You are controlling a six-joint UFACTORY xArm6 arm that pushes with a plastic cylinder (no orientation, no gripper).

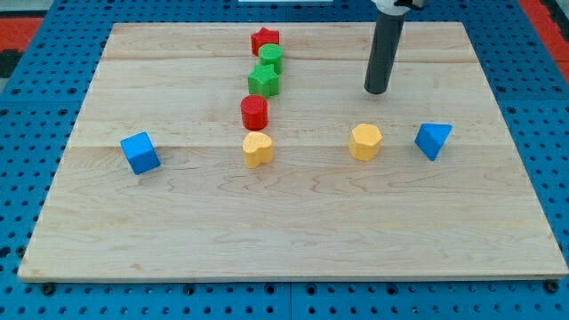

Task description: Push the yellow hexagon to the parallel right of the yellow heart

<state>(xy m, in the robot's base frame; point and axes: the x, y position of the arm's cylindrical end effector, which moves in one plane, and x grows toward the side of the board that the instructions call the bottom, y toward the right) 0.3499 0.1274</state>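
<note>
On the pale wooden counter (293, 222), a blue cube block (140, 153) sits at the view's left. A column follows: red star block (265, 40), green cylinder block (271, 59), green star block (264, 81), red cylinder block (254, 113), then the yellow heart block (258, 149). The yellow hexagon block (365, 141) lies level with the heart, well apart to its right. My tip (377, 91) stands just above the bare counter beyond the hexagon, not touching. I carry no jawed end effector, so no open or closed state applies. A blue triangular block (433, 140) sits rightmost.

A single camera is looking down at a slant from beyond the board's (293, 240) 6 o'clock edge, facing toward 12 o'clock. It is sitting near enough that the board is filling almost the whole frame, its far edge narrowing.
</note>
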